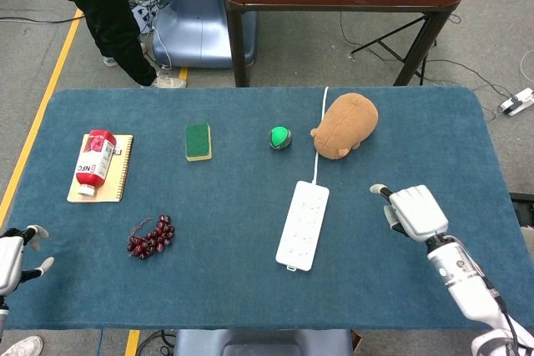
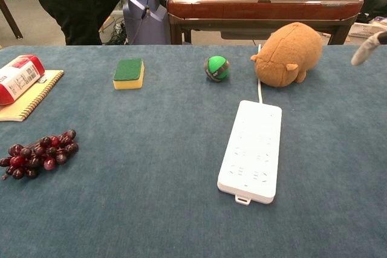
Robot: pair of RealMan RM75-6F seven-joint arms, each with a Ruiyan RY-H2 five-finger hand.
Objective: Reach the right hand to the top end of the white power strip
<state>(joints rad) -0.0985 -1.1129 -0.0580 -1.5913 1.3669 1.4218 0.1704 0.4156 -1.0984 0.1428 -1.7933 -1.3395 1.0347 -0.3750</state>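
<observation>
From the head view, my right robot hand (image 1: 415, 210) hangs over the table (image 1: 250, 289), to the right of the white power strip (image 1: 303, 224) and clear of it. It holds nothing, and its fingers look drawn together and curled, though I see it mostly from the back. The strip lies near the middle of the table, long axis running near to far and leaning slightly right. Its top end is the far one, where the cord (image 1: 320, 135) leaves and runs past the brown plush toy (image 1: 345, 126). The left robot hand (image 1: 12, 254) sits at the near left corner, empty with fingers apart, well away from the grapes (image 1: 151, 237).

In the chest view only a pale fingertip (image 2: 366, 49) of the right robot hand shows at the right edge — not enough to judge its posture. The strip's far end (image 2: 260, 110) sits just in front of the toy (image 2: 289, 54), with the cord between them.

As I see it, the main risk is that tight spot: come in too far and I nudge the toy or snag the cord, which could drag the strip askew. Dropping too low early could shove the strip sideways — it looks light and likely to slide on the cloth. The green ball (image 2: 216, 68) further left could roll if I overshoot.
</observation>
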